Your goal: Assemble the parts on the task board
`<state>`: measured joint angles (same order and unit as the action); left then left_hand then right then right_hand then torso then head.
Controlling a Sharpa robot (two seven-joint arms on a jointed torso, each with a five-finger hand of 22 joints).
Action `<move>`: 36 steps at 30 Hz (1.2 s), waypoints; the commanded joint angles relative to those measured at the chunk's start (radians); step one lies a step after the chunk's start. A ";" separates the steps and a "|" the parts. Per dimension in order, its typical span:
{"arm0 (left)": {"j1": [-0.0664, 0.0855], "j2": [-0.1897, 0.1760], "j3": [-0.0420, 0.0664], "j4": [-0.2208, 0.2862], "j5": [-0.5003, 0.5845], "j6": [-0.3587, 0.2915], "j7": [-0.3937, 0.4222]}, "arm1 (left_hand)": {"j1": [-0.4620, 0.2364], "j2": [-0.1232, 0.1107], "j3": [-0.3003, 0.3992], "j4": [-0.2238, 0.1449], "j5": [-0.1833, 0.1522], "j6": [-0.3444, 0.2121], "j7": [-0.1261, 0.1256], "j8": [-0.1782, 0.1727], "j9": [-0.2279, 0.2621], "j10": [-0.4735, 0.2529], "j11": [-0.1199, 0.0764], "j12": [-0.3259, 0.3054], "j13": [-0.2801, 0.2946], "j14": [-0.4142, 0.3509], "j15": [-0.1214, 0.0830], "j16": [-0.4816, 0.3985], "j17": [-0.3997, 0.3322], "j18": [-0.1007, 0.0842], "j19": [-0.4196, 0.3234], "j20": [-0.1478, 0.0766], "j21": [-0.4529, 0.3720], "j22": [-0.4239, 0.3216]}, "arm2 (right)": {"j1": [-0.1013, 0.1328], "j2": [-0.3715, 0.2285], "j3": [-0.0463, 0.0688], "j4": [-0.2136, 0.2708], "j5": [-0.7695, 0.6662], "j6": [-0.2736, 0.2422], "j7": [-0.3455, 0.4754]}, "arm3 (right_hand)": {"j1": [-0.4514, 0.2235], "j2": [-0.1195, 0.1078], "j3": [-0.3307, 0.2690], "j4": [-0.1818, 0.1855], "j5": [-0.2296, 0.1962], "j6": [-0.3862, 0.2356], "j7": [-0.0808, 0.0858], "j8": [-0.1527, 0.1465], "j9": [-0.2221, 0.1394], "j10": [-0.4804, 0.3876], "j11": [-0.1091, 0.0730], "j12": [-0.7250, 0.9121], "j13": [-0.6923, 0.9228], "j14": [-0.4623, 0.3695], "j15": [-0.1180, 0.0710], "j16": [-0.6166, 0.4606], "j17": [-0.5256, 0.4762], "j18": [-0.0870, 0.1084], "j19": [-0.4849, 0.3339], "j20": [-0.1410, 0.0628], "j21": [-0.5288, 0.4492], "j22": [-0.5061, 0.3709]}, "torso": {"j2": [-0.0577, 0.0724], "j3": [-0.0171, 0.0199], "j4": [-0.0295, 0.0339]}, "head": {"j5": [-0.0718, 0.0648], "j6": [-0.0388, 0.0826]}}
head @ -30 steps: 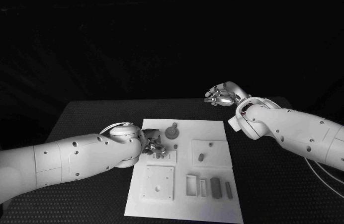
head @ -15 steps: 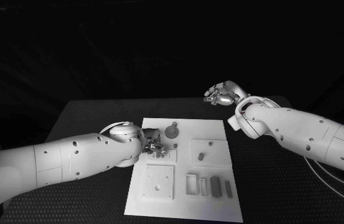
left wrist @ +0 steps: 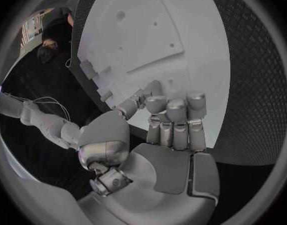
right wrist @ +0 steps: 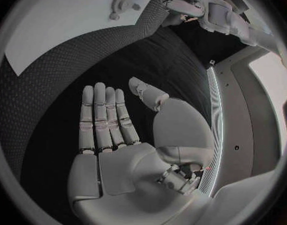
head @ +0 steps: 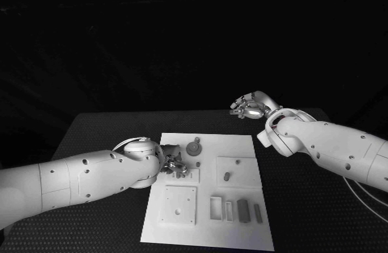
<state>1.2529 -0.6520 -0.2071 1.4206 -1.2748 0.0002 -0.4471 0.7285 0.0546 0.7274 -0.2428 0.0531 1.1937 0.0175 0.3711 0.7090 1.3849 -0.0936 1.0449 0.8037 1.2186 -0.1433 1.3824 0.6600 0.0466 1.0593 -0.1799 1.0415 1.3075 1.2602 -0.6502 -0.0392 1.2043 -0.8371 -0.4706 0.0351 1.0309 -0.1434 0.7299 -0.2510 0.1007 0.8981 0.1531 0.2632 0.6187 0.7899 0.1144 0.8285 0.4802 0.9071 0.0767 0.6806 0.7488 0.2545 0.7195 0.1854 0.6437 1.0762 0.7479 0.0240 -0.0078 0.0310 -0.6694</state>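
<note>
Nothing moved since earlier: left hand [head: 172,162] fingers curled, empty, over white rectangular task board [head: 243,236]; right hand [right wrist: 118,130] flat, fingers spread, above black surface [head: 105,129].

Black textured table [head: 105,130]; dark, unlit room behind it.

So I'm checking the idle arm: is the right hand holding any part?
No, in the right wrist view the right hand lies flat with its fingers straight over the black table, holding nothing.

Board [head: 206,194] corner under left arm [head: 73,180]
</note>
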 commanded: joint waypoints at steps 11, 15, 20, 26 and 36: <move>-0.002 0.005 -0.002 -0.004 0.002 0.015 0.011 | -0.001 0.005 0.010 -0.001 0.002 0.039 -0.033 0.005 0.000 -0.006 -0.032 -0.001 0.002 0.072 -0.082 0.006 0.000 0.024 -0.009 -0.096 0.006 0.022 | 0.000 -0.001 0.000 0.004 0.002 0.015 0.010 | 0.000 -0.002 -0.005 0.001 0.002 -0.009 0.002 -0.007 -0.004 -0.019 0.014 -0.006 -0.026 -0.033 0.013 -0.021 -0.002 -0.011 -0.033 0.008 -0.021 0.007 | 0.000 0.0000 -0.0007 | 0.000 -0.001; -0.002 0.005 -0.002 -0.007 0.002 0.009 0.013 | 0.000 0.001 0.010 -0.001 0.002 0.038 -0.033 0.006 -0.001 -0.006 -0.032 -0.002 0.002 0.072 -0.082 0.006 -0.001 0.024 -0.010 -0.096 0.007 0.022 | 0.000 -0.001 0.000 0.004 0.004 0.015 0.010 | 0.000 -0.003 -0.005 0.002 0.001 -0.010 0.002 -0.008 -0.004 -0.021 0.015 -0.008 -0.032 -0.036 0.015 -0.023 -0.002 -0.011 -0.036 0.009 -0.023 0.009 | 0.000 -0.0004 -0.0001 | -0.002 0.000; -0.002 0.007 -0.003 -0.008 0.002 0.009 0.013 | -0.001 -0.008 0.010 0.001 0.000 0.035 -0.032 0.008 -0.002 -0.007 -0.032 -0.004 0.003 0.071 -0.082 0.005 -0.002 0.025 -0.010 -0.096 0.009 0.021 | 0.000 -0.001 0.000 0.006 0.004 0.015 0.011 | 0.000 -0.003 -0.005 0.002 0.001 -0.012 0.003 -0.008 -0.005 -0.022 0.016 -0.009 -0.036 -0.039 0.016 -0.024 -0.002 -0.012 -0.038 0.009 -0.025 0.010 | 0.000 -0.0010 -0.0003 | -0.002 0.000; -0.003 0.007 -0.003 -0.007 -0.010 0.013 0.016 | -0.008 -0.035 0.002 0.015 -0.004 0.032 -0.032 0.013 -0.002 -0.005 -0.032 -0.006 0.006 0.070 -0.082 0.006 -0.004 0.027 -0.010 -0.096 0.012 0.020 | 0.000 0.001 0.000 0.006 0.006 0.012 0.013 | 0.000 -0.004 -0.006 0.003 0.001 -0.012 0.003 -0.009 -0.005 -0.023 0.017 -0.009 -0.040 -0.040 0.017 -0.025 -0.002 -0.012 -0.040 0.010 -0.027 0.011 | 0.000 -0.0011 -0.0003 | -0.002 -0.001; -0.003 0.008 -0.004 -0.008 -0.017 0.015 0.016 | -0.005 -0.056 -0.001 0.024 -0.004 0.030 -0.033 0.018 -0.002 -0.004 -0.032 -0.006 0.009 0.070 -0.083 0.009 -0.004 0.029 -0.010 -0.097 0.016 0.019 | 0.000 0.002 0.000 0.006 0.007 0.012 0.014 | 0.002 -0.004 -0.005 0.002 0.002 -0.013 0.003 -0.009 -0.005 -0.023 0.017 -0.009 -0.043 -0.041 0.018 -0.025 -0.002 -0.012 -0.041 0.010 -0.028 0.012 | 0.000 -0.0005 -0.0004 | -0.002 -0.002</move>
<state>1.2529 -0.6484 -0.2095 1.4113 -1.2832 0.0019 -0.4401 0.7220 0.0063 0.7247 -0.2249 0.0492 1.2094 -0.0041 0.3864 0.7067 1.3953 -0.1115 1.0448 0.8115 1.2311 -0.1634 1.3869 0.6570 0.0704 1.0557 -0.1803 1.0532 1.3080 1.2602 -0.6496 -0.0392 1.2088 -0.8310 -0.4676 0.0367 1.0309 -0.1434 0.7299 -0.2510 0.1007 0.8950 0.1561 0.2593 0.6151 0.7720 0.1323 0.8246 0.4377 0.8737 0.0924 0.6611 0.7471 0.2536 0.6874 0.1961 0.6192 1.0867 0.7478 0.0230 -0.0081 0.0287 -0.6714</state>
